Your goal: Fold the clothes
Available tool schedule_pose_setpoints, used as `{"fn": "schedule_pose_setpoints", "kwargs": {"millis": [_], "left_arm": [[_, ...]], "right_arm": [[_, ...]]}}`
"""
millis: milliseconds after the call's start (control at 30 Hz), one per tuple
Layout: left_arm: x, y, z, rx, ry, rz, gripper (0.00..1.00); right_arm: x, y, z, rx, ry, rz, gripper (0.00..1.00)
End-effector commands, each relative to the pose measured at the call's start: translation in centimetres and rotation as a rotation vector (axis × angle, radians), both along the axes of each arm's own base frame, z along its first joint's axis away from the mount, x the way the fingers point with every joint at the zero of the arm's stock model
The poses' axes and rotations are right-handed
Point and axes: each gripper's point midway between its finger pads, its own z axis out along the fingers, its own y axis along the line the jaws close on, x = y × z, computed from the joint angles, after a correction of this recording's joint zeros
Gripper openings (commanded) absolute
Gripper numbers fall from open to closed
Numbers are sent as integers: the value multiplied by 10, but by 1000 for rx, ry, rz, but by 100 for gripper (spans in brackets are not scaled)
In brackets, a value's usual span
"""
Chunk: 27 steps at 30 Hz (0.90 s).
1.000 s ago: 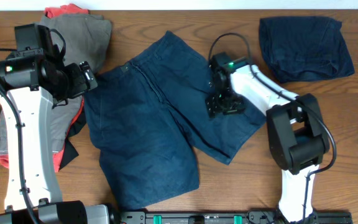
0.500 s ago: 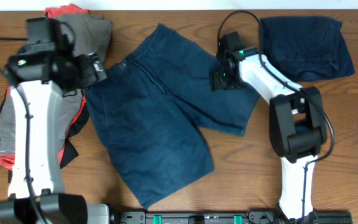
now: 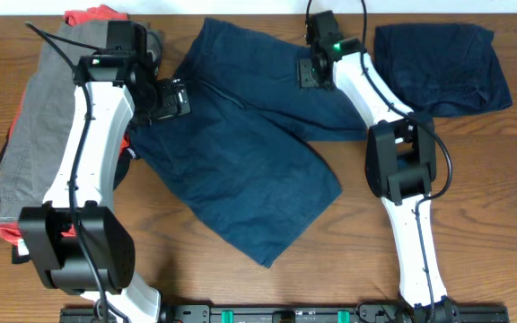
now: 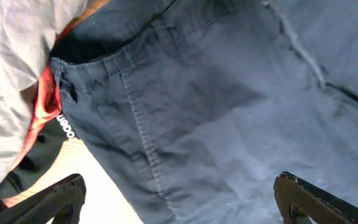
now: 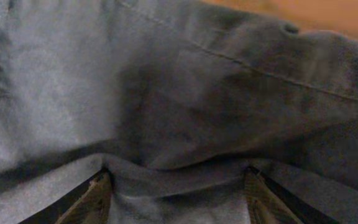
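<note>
**Shorts spread out, no fold made yet**

On the left of the wooden counter (image 3: 492, 206) lies an unsorted heap. A crumpled grey garment (image 3: 34, 126) is on top, a red-orange garment (image 3: 86, 15) peeps out at the far end, and something black (image 4: 42, 155) with white lettering lies underneath. None of it looks folded.

The left tool (image 3: 170, 97) hangs released, fingers spread wide, well above the waistband (image 4: 110, 62) of the shorts (image 3: 240, 152) and holding nothing. The shorts lie in the middle of the counter, opened out at a slant with one leg toward the near edge and the other toward the right. They are dark navy woven cloth, matte and slightly creased, with stitched seams and a thick doubled waistband. They are roughly flat but not yet doubled over, so by my judgement the folding proper is all still to do.

The right tool (image 3: 311, 72) sits at the far leg and appears to be pressing on the shorts' cloth with its fingers part open.

At the far right a navy garment (image 3: 442, 63) lies as a compact rounded bundle. It seems to be already folded.
</note>
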Motion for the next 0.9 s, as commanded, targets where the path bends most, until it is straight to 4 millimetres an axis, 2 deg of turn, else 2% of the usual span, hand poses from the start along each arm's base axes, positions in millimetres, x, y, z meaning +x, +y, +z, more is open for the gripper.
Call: {"fn": "schedule_pose_setpoints", "kwargs": {"millis": [0,167,233,267,367,500,567,667,767,867], "left_arm": [[4,5,-5,28,-4,-8,98],[11,12,-2,82,-36,-38,98],[11,12,-2,88,-37,-57,98],[11,12,-2,91,-38,-69,98],[12,12,-2,110,-41,-127,98],[11,16,-5,168,-39,-249,98],[10,22,-11,195,-24,-286,98],[8,27,-25,199,13,-311,98],[6,25,-38,180,51,-316,98],[0,20,-42,144,78,-325,98]], "right_arm": [[5,-35,-22,-70,32,-47,68],[9,-71,-5,-101,51,-91,71],[7,-79,0,-92,71,-95,76],[5,-79,6,-82,80,-76,79],[1,-75,31,-72,85,-20,80],[-8,-55,83,-35,52,32,89],[-25,-37,110,20,65,82,94],[-59,-15,136,78,129,156,95],[-94,-10,146,47,217,179,96],[-122,-6,144,19,310,199,96]]}}
